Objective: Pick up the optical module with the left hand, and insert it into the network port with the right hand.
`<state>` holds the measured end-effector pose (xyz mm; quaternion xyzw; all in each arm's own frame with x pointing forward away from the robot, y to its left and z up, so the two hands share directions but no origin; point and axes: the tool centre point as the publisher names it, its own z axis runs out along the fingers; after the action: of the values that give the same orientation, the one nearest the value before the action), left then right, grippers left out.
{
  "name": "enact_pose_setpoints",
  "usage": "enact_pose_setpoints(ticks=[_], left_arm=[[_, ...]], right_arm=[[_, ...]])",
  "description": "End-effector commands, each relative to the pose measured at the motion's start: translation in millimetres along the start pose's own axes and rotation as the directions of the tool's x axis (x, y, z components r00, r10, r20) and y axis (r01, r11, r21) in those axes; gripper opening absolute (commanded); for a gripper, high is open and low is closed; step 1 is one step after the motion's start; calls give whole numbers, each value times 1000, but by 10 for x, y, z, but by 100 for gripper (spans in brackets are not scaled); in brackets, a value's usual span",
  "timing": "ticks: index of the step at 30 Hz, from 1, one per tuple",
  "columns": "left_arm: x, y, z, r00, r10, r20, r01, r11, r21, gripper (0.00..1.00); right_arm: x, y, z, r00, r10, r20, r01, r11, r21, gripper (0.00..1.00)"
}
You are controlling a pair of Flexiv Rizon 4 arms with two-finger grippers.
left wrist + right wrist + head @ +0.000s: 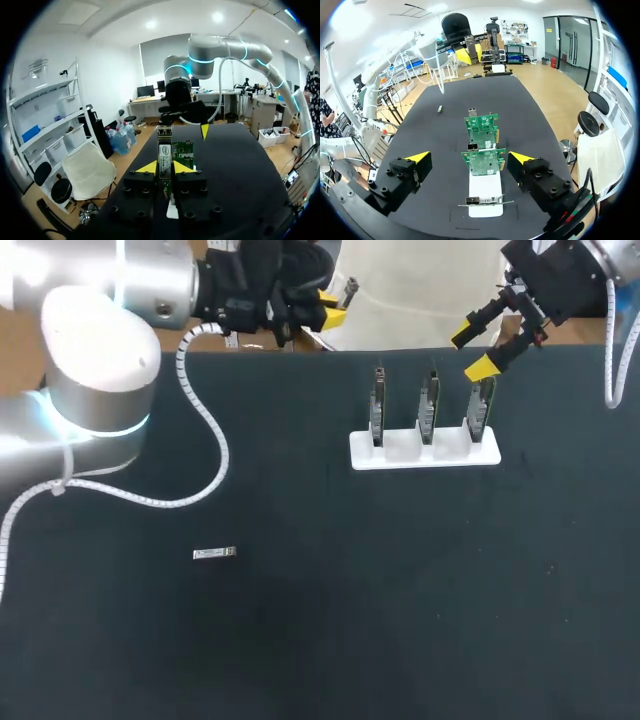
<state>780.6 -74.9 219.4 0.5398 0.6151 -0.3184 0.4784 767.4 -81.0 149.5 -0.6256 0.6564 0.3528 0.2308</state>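
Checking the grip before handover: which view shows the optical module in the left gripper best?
Left wrist view: the optical module stands close up, clamped between the yellow tips of the left gripper. Head view shows only its end poking out; right wrist view shows it far off, tiny.

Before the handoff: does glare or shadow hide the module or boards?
Head view: glare only on the left arm; boards clear. Left wrist view: module evenly lit in the left gripper. Right wrist view: boards evenly lit, unshadowed.

Matt dark tabletop (300, 640); metal module (164, 150); white plastic holder (425, 455).
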Motion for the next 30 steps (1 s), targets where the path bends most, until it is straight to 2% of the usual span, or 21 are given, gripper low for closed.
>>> enact_pose_setpoints(ticks=[1,13,18,30], left_arm=[[-41,24,176,995,13,100,-16,999,32,0],[-258,-130,550,981,-26,192,-2,990,141,0],[-276,-208,689,982,-27,185,-4,986,166,0],[-251,-278,944,974,-92,205,50,979,199,0]], right_arm=[[3,12,0,1000,-1,1,1,1000,3,100],[3,12,0,1000,-1,1,1,1000,3,100],[3,12,0,1000,-1,1,1,1000,3,100],[3,12,0,1000,-1,1,1,1000,3,100]])
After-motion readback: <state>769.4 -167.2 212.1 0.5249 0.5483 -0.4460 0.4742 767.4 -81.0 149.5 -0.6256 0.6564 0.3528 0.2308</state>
